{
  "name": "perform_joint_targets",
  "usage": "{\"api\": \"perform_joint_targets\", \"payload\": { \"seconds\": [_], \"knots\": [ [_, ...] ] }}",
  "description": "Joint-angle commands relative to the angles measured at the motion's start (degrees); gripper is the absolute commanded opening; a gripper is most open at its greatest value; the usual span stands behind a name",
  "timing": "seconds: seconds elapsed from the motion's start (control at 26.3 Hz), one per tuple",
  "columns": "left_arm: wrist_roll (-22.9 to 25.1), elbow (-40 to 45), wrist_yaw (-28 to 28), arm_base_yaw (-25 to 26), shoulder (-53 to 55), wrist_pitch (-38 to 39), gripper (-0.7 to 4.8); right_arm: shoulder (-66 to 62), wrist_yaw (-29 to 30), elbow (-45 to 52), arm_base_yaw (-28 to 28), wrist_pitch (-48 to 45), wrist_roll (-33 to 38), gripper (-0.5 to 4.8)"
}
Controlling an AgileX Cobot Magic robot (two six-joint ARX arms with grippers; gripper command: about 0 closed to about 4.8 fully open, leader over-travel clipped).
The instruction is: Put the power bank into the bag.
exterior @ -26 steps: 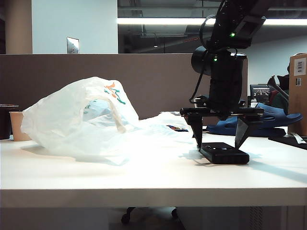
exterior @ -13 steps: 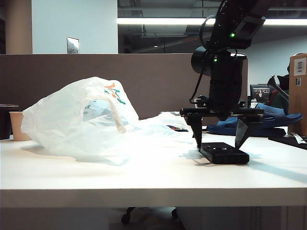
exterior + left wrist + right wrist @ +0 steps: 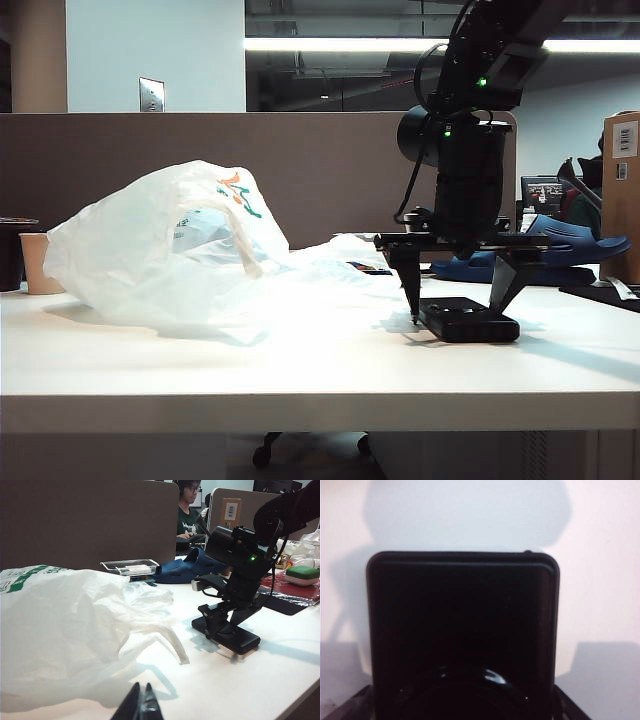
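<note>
A long ceiling strip light [image 3: 330, 44] glows at the back of the exterior view and burns out the white worktop [image 3: 300, 370] near the bag [image 3: 170, 250], whose translucent folds lose detail to glare. Soft pale shadows fall on the worktop beside the power bank [image 3: 468, 320]. In the right wrist view the power bank fills the picture as a nearly featureless black mass with one small highlight, its edges soft, grey shadows flanking it. The left wrist view is evenly lit, slightly soft.
</note>
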State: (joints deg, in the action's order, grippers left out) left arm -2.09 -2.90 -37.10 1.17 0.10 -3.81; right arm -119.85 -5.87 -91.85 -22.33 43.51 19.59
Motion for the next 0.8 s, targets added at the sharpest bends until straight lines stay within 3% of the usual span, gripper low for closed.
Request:
{"api": "perform_joint_targets", "payload": {
  "seconds": [0.04, 0.34, 0.46, 0.53, 0.68, 0.8],
  "knots": [
    [-0.1, -0.3, -0.4, 0.1, 0.0, -0.5, -0.06, -0.2, 0.0, 0.0, -0.1, 1.6, 0.2, 4.79],
    [-0.1, -0.3, -0.4, 0.1, 0.0, -0.5, -0.06, -0.2, 0.0, 0.0, -0.1, 3.0, 0.2, 4.79],
    [-0.1, -0.3, -0.4, 0.1, 0.0, -0.5, -0.06, -0.2, 0.0, 0.0, -0.1, 2.7, 0.1, 4.07],
    [-0.1, -0.3, -0.4, 0.1, 0.0, -0.5, -0.06, -0.2, -0.1, 0.0, -0.1, 2.5, 0.1, 4.0],
    [-0.1, -0.3, -0.4, 0.1, 0.0, -0.6, -0.05, -0.2, -0.2, 0.0, -0.1, 2.2, 0.1, 3.01],
    [-0.1, -0.3, -0.4, 0.1, 0.0, -0.6, -0.05, -0.2, -0.2, 0.0, -0.1, 2.1, 0.1, 2.91]
  ]
}}
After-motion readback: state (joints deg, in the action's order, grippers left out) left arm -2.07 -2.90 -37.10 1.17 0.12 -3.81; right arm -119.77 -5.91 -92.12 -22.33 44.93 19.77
